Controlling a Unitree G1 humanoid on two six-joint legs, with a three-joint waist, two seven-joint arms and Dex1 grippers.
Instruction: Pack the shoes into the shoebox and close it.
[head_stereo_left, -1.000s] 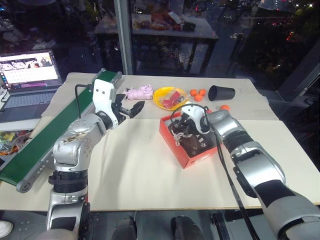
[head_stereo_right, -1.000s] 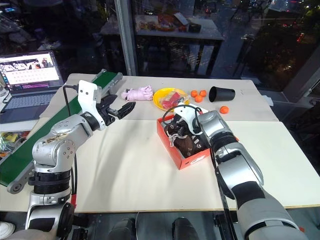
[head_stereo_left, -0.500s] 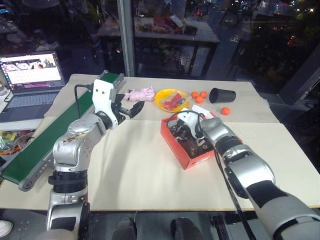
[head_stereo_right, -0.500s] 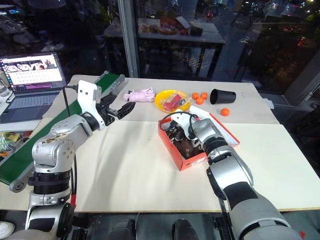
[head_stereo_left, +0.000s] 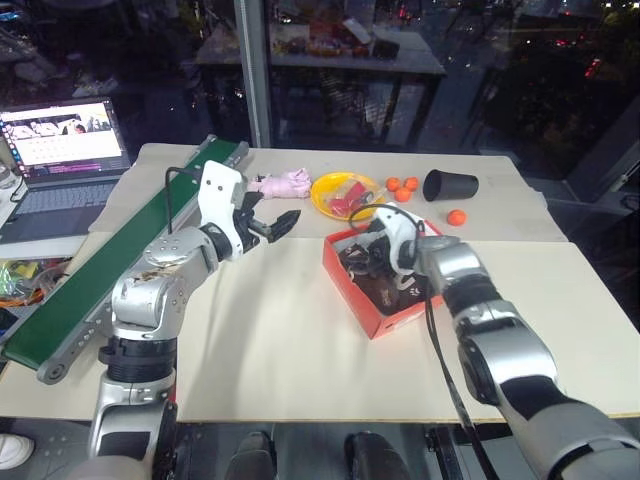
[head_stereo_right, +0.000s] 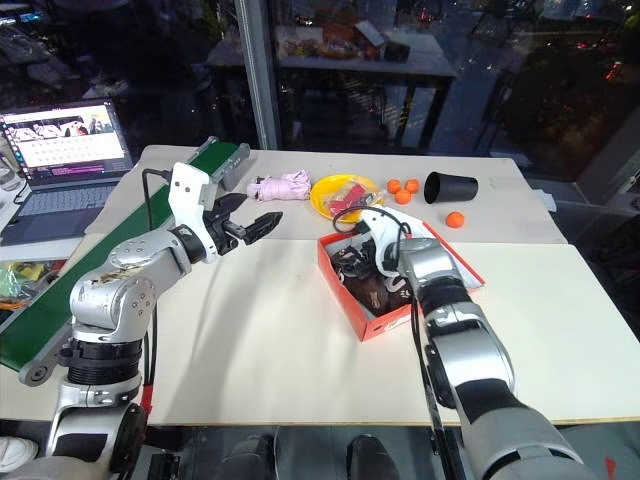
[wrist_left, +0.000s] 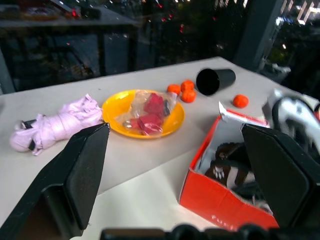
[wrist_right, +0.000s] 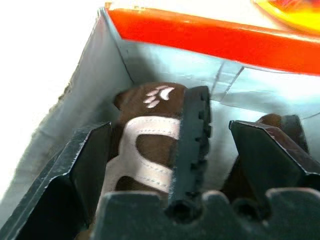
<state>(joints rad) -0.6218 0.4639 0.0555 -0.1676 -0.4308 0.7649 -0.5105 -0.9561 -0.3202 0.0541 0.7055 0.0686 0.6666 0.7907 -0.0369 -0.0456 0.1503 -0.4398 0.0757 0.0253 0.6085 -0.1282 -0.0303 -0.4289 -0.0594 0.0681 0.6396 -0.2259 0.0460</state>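
Since 1 s ago our right pincer (head_stereo_left: 372, 262) has spread, empty | 2 dark brown shoes (wrist_right: 150, 135) below it in red-orange cardboard shoebox (head_stereo_left: 352, 286) | left pincer (head_stereo_left: 272, 223) open, well apart | next: close lid.

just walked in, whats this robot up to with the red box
It is packing small brown shoes into a red-orange shoebox. The right gripper sits over the box with its jaws open, and the shoes lie inside. The left gripper hovers open over the table beside the box, holding nothing. The box is not closed.
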